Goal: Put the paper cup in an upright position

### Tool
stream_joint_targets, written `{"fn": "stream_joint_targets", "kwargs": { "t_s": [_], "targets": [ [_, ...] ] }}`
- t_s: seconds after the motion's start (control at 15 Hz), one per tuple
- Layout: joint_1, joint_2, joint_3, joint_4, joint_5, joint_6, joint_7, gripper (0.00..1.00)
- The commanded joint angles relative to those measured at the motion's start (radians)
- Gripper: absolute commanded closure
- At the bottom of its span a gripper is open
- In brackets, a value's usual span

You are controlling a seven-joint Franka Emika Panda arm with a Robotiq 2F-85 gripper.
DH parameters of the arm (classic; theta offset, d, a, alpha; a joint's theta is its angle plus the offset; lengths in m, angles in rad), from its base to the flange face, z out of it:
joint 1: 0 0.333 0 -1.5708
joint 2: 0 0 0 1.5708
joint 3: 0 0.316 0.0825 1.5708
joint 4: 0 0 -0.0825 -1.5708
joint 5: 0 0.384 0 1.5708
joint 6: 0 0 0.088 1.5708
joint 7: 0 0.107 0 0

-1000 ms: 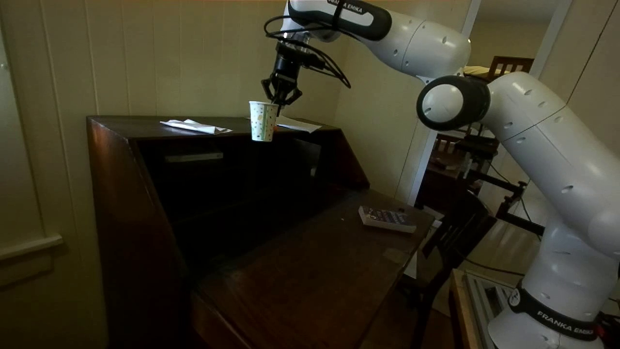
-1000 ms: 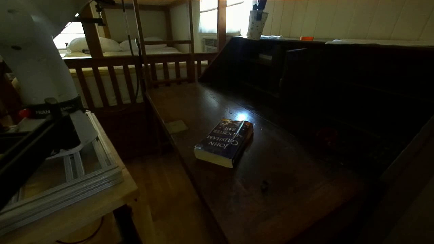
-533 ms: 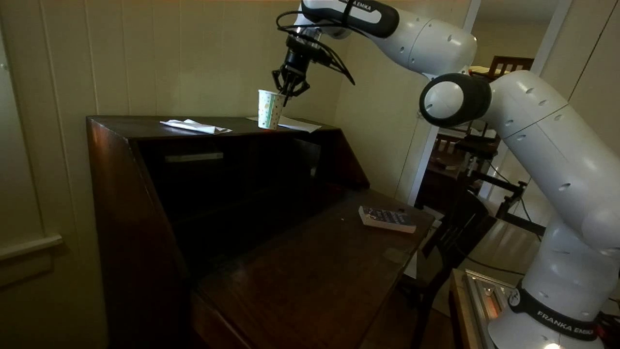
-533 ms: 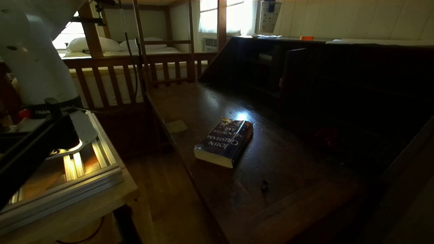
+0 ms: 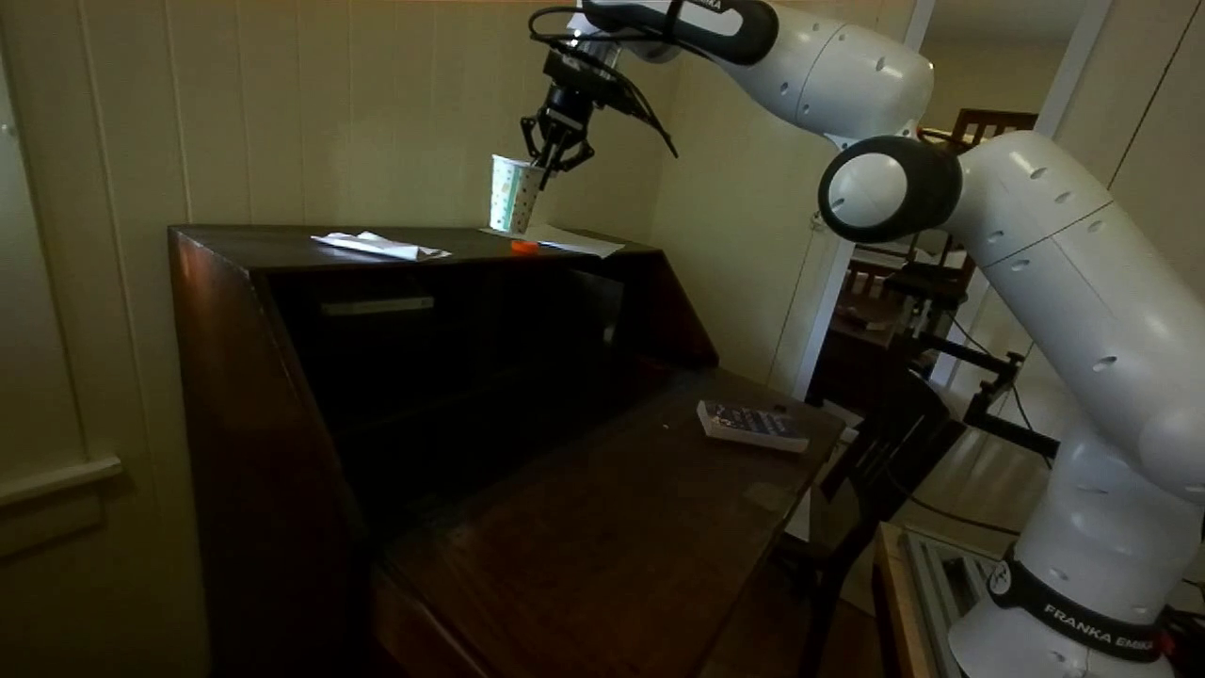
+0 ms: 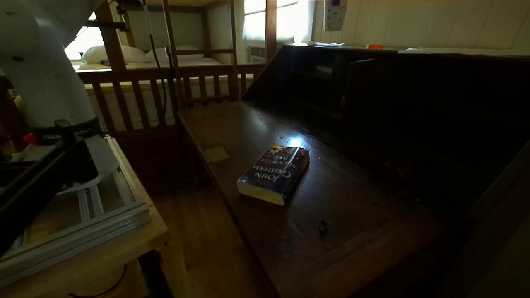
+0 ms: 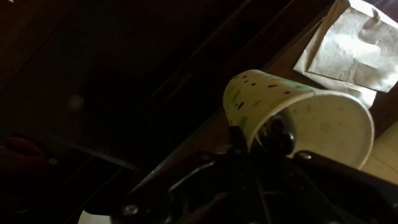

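The paper cup (image 5: 513,195) is white with coloured specks. It hangs in the air over the top of the dark desk (image 5: 273,247), mouth up and slightly tilted. In an exterior view its lower part (image 6: 333,18) shows a gap above the desk top; its upper part is cut off. My gripper (image 5: 543,175) is shut on the cup's wall at the rim. In the wrist view the gripper (image 7: 253,141) has one finger inside the cup (image 7: 270,90) and one outside.
A folded white paper (image 5: 381,247) and a white sheet (image 5: 576,241) lie on the desk top, with a small orange item (image 5: 524,247) near the cup. A book (image 6: 273,174) lies on the lower desk surface. Panelled walls (image 5: 395,113) stand behind the desk.
The gripper has lifted the cup and carried it back, from in front of the top's edge to above the top. The orange item has come into view beneath it.
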Motion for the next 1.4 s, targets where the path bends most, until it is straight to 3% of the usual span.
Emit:
{"fn": "stream_joint_targets", "kwargs": {
  "t_s": [0.0,0.33,0.67,1.33],
  "targets": [
    [0.045,0.046,-0.028,0.028,-0.045,0.034,0.08,0.99],
    [0.087,0.103,-0.049,0.027,-0.081,0.083,0.205,0.99],
    [0.088,0.097,-0.051,0.017,-0.084,0.139,0.288,0.99],
    [0.095,0.096,-0.063,0.012,-0.113,0.151,0.288,0.99]
  ]
}}
